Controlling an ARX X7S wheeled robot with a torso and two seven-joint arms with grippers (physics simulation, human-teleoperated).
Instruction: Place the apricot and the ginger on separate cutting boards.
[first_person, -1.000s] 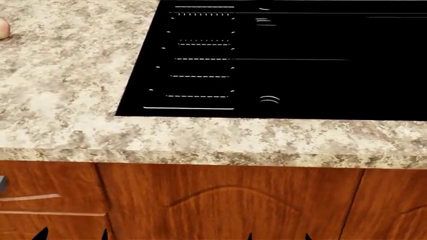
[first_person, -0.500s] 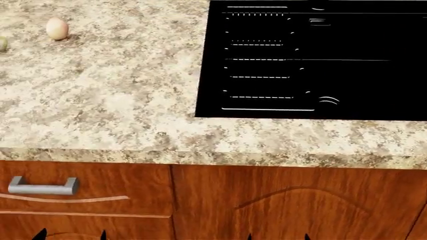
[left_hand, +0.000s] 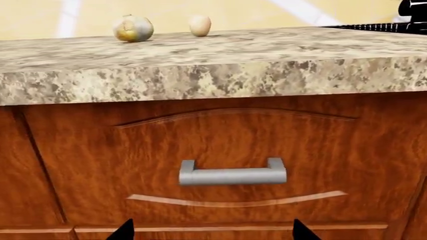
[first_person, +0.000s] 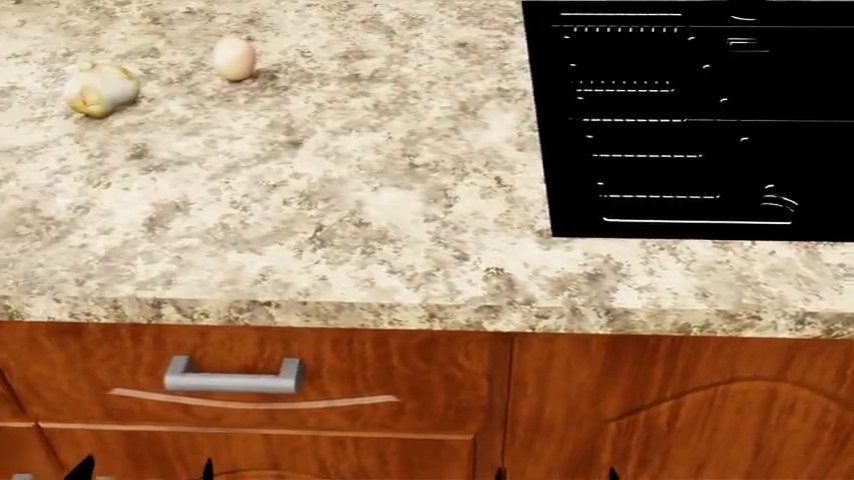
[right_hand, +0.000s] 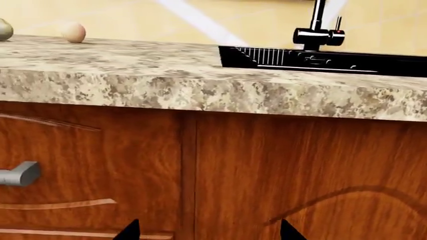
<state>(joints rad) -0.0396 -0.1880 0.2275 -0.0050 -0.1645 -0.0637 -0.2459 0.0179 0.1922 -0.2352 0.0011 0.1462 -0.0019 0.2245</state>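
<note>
The apricot (first_person: 235, 58), a smooth peach egg shape, sits on the speckled counter at the far left. The ginger (first_person: 100, 88), a knobby cream lump, lies just left of it. The left wrist view shows the ginger (left_hand: 133, 28) and the apricot (left_hand: 199, 25) side by side on the counter top. In the right wrist view the apricot (right_hand: 73, 32) is far off. My left gripper (left_hand: 212, 232) and right gripper (right_hand: 208, 232) hang open and empty below the counter edge, facing the cabinet fronts. The cutting boards are out of view.
A black sink (first_person: 694, 120) is set into the counter (first_person: 334, 200) at the right, with a faucet (right_hand: 319, 25) behind it. Under the counter are wooden cabinet fronts, and a drawer with a metal handle (first_person: 232, 377) is in front of my left gripper (first_person: 143, 470).
The head view has slid left along the counter: the sink moved right in the picture, and the apricot, then the ginger, came into view. The drawer handle now shows fully.
</note>
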